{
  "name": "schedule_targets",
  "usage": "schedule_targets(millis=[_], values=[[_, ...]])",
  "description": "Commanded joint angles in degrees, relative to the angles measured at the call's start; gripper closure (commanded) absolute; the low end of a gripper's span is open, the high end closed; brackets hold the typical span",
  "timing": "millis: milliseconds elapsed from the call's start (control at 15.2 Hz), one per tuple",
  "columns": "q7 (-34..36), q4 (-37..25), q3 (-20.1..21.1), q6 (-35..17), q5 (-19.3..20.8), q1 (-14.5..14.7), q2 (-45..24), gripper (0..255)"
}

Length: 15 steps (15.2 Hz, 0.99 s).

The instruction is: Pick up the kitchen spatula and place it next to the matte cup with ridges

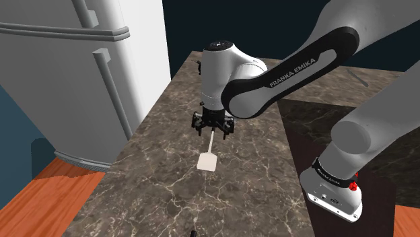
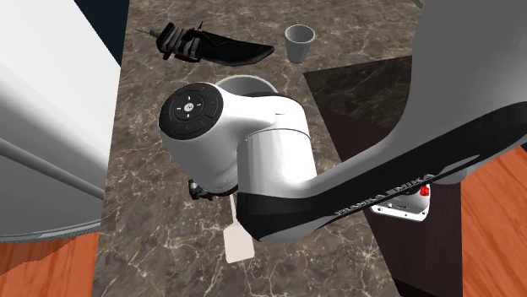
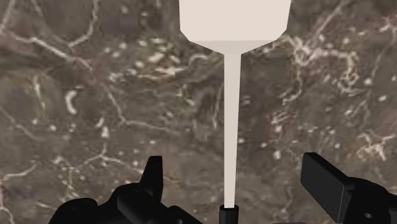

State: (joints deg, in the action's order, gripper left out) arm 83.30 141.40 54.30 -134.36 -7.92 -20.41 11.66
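- Spatula (image 1: 208, 160), white, lies flat on the dark marbled countertop (image 1: 168, 182) in the shoulder view. Its blade points toward that view's lower edge and its thin handle runs up under the gripper (image 1: 213, 128).
- The gripper hangs low over the handle's end. A white refrigerator (image 1: 67, 74) stands beside the counter at that view's left.
- Spatula blade (image 2: 237, 244) shows below the arm in the second exterior view. A grey cup (image 2: 299, 42) stands upright at the counter's far end, well apart from it. A black knife (image 2: 211, 46) lies near the cup.
- Spatula handle (image 3: 230, 114) passes between the two fingers (image 3: 326, 181) in the wrist view. The jaws are spread wide, and neither finger touches the handle.
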Motion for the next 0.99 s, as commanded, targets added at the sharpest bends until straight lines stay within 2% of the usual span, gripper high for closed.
schedule_targets(millis=[0,594,924], values=[[0.0,0.0,0.0,0.0,0.0,0.0,0.0,255],[0.0,0.0,0.0,0.0,0.0,0.0,0.0,255],[-2.4,-1.7,-2.2,4.5,-2.8,1.6,3.6,255]])
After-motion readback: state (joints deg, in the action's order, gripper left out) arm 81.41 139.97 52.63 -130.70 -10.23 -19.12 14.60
